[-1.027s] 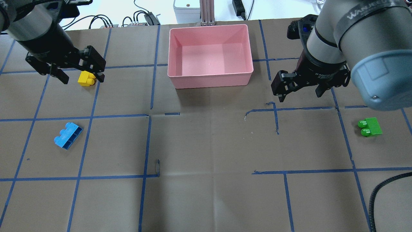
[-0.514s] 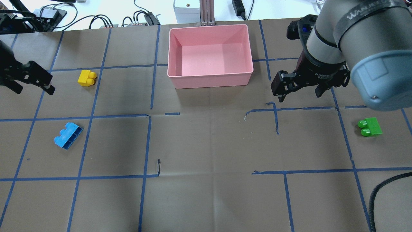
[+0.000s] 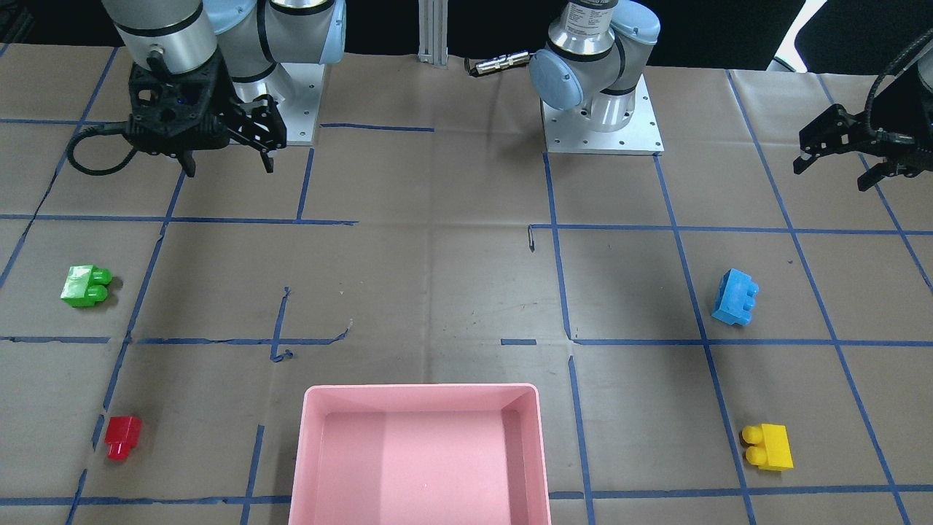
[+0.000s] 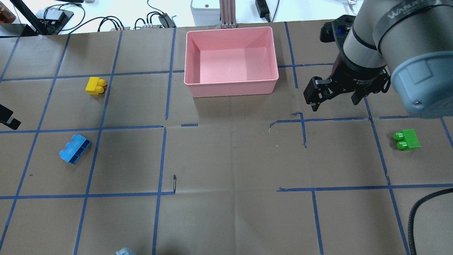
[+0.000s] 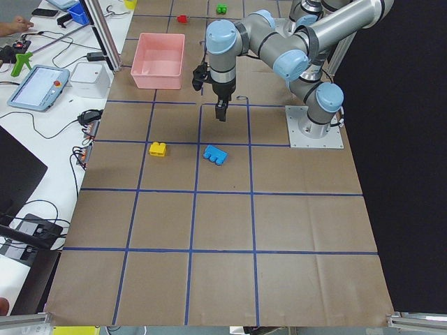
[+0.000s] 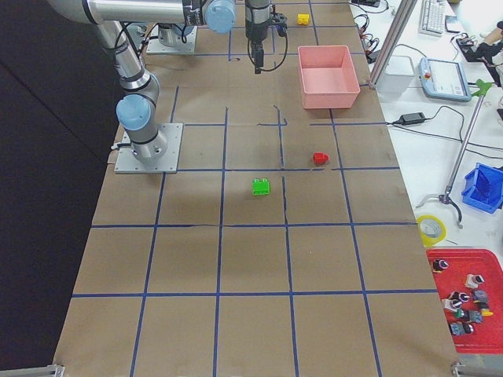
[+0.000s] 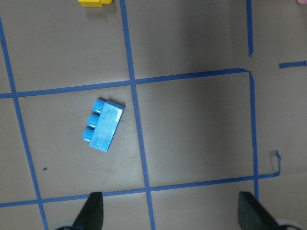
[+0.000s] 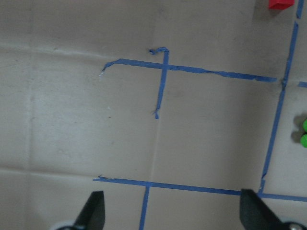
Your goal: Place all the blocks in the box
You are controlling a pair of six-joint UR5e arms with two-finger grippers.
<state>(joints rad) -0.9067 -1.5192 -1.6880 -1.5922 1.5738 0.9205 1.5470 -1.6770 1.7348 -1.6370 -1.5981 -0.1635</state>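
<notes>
- Left gripper (image 3: 832, 175): fingers wide, empty, above the worktop (image 4: 226, 219) at its far-left edge. Nearly cut off overhead.
- Light-blue brick (image 4: 74, 149): left, nearer side, lying on its side. Likely next pick: turn the wrist to bracket the narrow width, descend squarely, close clear of the studs.
- Yellow brick (image 4: 95, 85): left, farther back.
- Box (image 4: 231, 88): centre, far side, no brick inside.
- Right gripper (image 4: 334, 105): fingers wide, empty, just right of the box.
- Green brick (image 4: 407, 139): right.
- Red brick (image 3: 122, 437): hidden overhead behind the right arm. Visible from the front view, right of the box.
</notes>
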